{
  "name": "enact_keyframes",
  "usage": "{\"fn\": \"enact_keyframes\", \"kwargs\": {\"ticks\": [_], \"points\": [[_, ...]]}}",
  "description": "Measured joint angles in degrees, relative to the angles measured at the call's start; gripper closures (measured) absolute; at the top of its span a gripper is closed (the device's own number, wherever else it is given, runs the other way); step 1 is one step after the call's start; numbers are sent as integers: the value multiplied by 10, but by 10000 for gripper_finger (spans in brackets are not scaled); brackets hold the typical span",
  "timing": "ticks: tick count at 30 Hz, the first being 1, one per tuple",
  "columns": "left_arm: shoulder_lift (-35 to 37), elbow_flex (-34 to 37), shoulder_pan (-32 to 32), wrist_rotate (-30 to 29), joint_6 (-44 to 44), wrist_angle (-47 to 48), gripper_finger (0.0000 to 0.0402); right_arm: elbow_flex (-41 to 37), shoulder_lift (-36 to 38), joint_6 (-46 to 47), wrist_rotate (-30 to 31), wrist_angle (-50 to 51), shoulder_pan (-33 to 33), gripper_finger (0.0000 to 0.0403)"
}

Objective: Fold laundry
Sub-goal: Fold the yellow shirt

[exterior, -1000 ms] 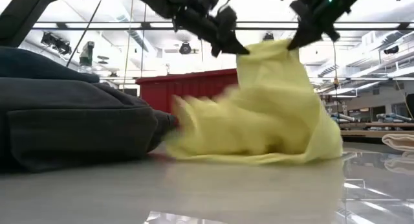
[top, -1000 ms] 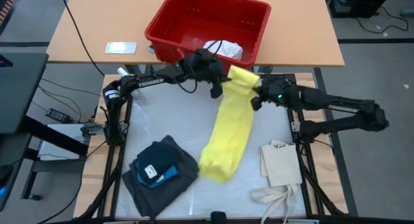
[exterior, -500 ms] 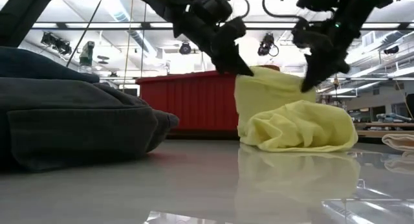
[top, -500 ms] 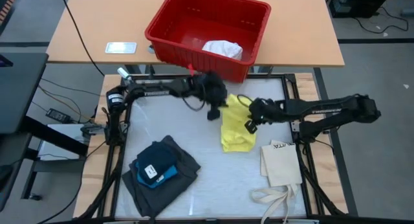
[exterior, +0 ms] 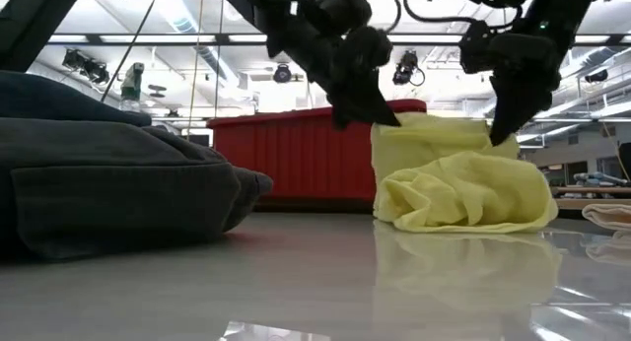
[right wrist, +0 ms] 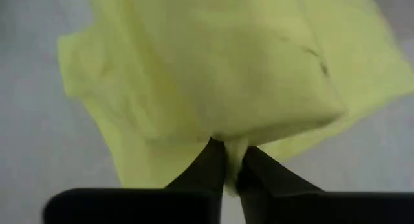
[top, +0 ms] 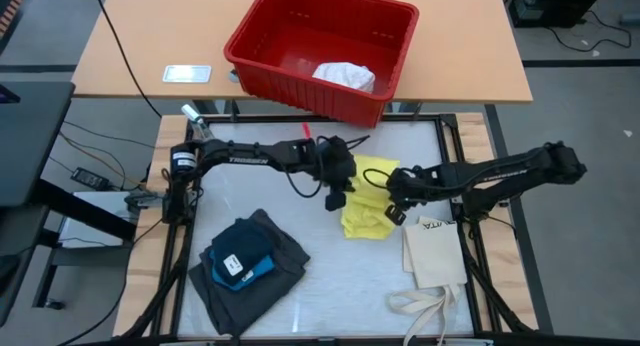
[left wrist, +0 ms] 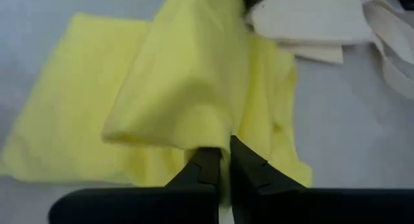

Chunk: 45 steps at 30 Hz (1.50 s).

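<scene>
Mid-table, you hold the yellow cloth (top: 367, 198) by two top corners, left gripper (top: 337, 194) and right gripper (top: 392, 208) both pinched on it, so the upper half drapes over the lower for a fold.

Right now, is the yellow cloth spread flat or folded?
Folded over, not flat: the yellow cloth lies doubled and bunched on the table, its top edge pinched by the left gripper and right gripper.
</scene>
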State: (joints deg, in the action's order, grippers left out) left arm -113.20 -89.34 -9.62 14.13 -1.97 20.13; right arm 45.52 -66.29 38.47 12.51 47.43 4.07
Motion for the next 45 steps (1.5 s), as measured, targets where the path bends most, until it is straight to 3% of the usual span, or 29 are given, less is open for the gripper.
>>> {"fn": "enact_keyframes", "kwargs": {"ticks": [6, 12, 16, 19, 22, 26, 30, 35, 38, 42, 45], "points": [[-6, 0, 8, 71, 70, 7, 345, -3, -11, 8, -50, 20, 5, 286], [17, 0, 11, 77, 65, 5, 313, 3, 32, 10, -62, 27, -8, 246], [23, 0, -1, 76, 45, -24, 311, 10, 67, 19, -18, 3, -36, 244], [24, 0, -12, 85, 54, -47, 311, 5, 68, -1, 60, -41, -67, 246], [24, 0, -17, 153, 61, -62, 313, -26, 51, -24, 82, -125, -116, 246], [24, 0, -2, 218, 34, -68, 332, -76, 23, -28, -16, -249, -170, 250], [24, -1, 13, 274, 27, -78, 360, -117, -3, -44, -135, -293, -189, 260], [24, -1, 15, 239, 42, -61, 385, -138, -6, -60, -302, -314, -168, 274], [26, 0, 3, 214, 75, -45, 390, -136, 18, -51, -355, -315, -132, 282], [34, -1, -19, 155, 127, -32, 390, -130, 43, -41, -322, -300, -66, 293], [35, -1, -34, 57, 161, -9, 390, -131, 41, -37, -269, -243, -40, 297]]}}
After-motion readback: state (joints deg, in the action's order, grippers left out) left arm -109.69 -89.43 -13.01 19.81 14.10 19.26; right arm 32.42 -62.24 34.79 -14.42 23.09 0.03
